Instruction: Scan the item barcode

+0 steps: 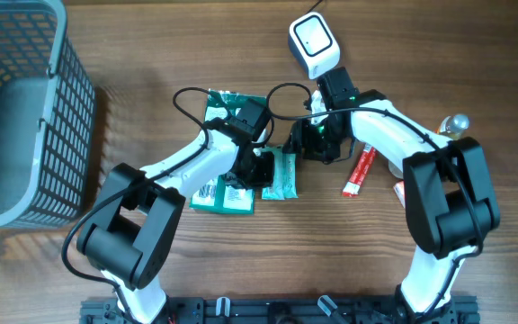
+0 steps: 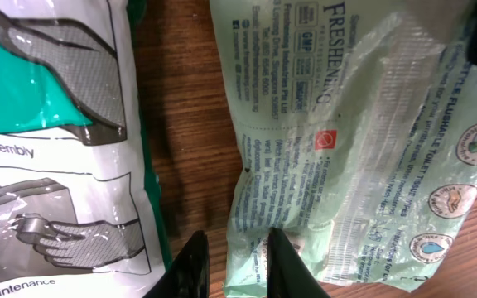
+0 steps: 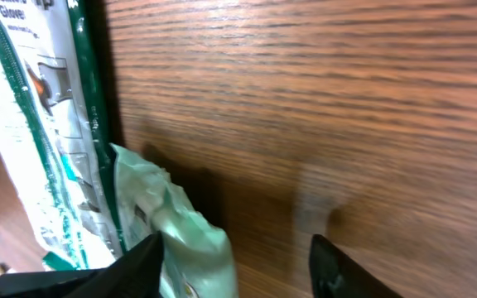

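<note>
A pale green wipes pack [image 1: 283, 176] printed with small text lies beside a green and white glove pack [image 1: 225, 194]. My left gripper [image 1: 255, 167] is down at the wipes pack's left edge. In the left wrist view its narrow jaws [image 2: 237, 266] stand part open at the crumpled edge of the wipes pack [image 2: 346, 124]. My right gripper [image 1: 310, 144] is at the pack's far end. The right wrist view shows this gripper [image 3: 238, 269] standing open, the wipes pack [image 3: 185, 236] against its left finger and bare wood before its right finger. The white scanner [image 1: 313, 43] lies behind the right arm.
A grey mesh basket [image 1: 57, 108] stands at the far left. A red and white tube [image 1: 360, 171] lies right of the grippers, with a small bulb-like object [image 1: 457, 123] and another item under the right arm. The glove pack [image 2: 48, 141] fills the left of the left wrist view.
</note>
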Robot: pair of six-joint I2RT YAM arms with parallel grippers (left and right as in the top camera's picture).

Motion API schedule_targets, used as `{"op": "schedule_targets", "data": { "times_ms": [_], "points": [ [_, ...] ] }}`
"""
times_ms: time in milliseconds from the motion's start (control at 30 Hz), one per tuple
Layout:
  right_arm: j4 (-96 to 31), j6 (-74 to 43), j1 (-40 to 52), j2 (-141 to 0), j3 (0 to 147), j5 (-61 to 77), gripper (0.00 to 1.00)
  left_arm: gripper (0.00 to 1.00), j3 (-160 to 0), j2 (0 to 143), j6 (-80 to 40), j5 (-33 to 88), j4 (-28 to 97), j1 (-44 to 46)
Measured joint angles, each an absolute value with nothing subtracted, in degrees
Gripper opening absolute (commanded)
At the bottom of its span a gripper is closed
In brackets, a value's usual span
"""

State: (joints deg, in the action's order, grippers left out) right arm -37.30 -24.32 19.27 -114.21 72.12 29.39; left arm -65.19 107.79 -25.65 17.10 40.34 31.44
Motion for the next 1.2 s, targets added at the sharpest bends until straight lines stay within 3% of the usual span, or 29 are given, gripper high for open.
{"op": "schedule_targets", "data": {
  "times_ms": [200, 267, 367, 533, 833, 900, 1000, 1200],
  "points": [
    [-36.75, -22.50, 19.07, -115.31, 72.12, 33.04, 0.30, 0.16, -65.19, 107.81, -25.65, 16.95, 40.32, 31.44],
    [-36.71, -22.24, 19.00, -115.31, 72.12, 33.63, 0.29, 0.16, -65.19, 107.81, -25.65, 16.95, 40.29, 31.44],
    [-36.73, -21.80, 19.00, -115.31, 72.12, 34.13, 0.20, 0.16, -65.19, 107.81, -25.65, 16.95, 40.25, 31.44],
    [-36.75, -20.99, 18.96, -115.31, 72.12, 34.50, 0.28, 0.16, -65.19, 107.81, -25.65, 16.91, 40.23, 31.44],
    [-36.77, -20.86, 19.03, -115.31, 72.12, 34.50, 0.27, 0.16, -65.19, 107.81, -25.65, 16.75, 40.23, 31.46],
    [-36.77, -20.88, 19.20, -115.31, 72.12, 34.50, 0.23, 0.16, -65.19, 107.81, -25.63, 16.75, 40.23, 31.44],
    [-36.73, -20.84, 19.49, -115.31, 72.12, 34.52, 0.06, 0.16, -65.19, 107.83, -25.63, 16.71, 40.23, 31.44],
    [-36.75, -20.67, 19.51, -115.31, 72.12, 34.50, 0.04, 0.16, -65.19, 107.85, -25.65, 16.53, 40.23, 31.44]
  ]
}}
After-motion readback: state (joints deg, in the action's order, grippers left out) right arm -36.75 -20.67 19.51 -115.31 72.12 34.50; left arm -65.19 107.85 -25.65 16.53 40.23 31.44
